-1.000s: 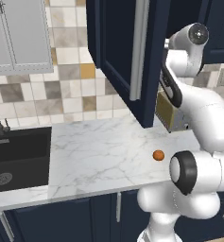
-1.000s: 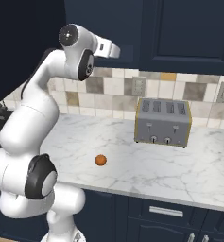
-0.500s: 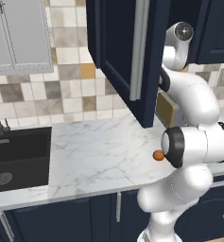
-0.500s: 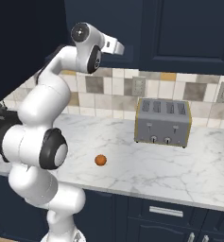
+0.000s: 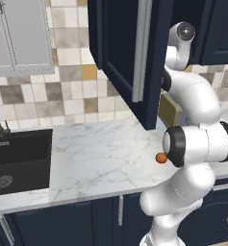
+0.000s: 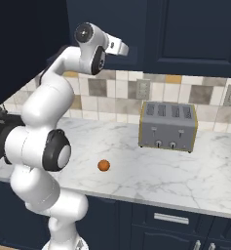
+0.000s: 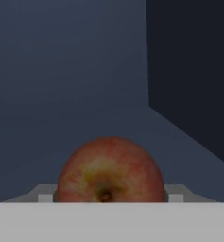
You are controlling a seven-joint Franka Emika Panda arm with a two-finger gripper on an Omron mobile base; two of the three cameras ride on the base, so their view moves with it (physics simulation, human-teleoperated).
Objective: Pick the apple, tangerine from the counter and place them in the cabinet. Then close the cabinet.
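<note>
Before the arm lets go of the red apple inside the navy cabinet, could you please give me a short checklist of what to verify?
1. Round red-yellow apple sits between the gripper fingers: ok.
2. Hand is inside the dark navy wall cabinet, its back wall and side wall ahead: ok.
3. Apple rests on the cabinet floor: cannot tell; its underside is hidden.
4. Navy cabinet door with the long silver bar handle stands open: ok.
5. Small bright orange tangerine lies on the white marble counter, apart from the silver toaster: ok, free for the next pick.
</note>
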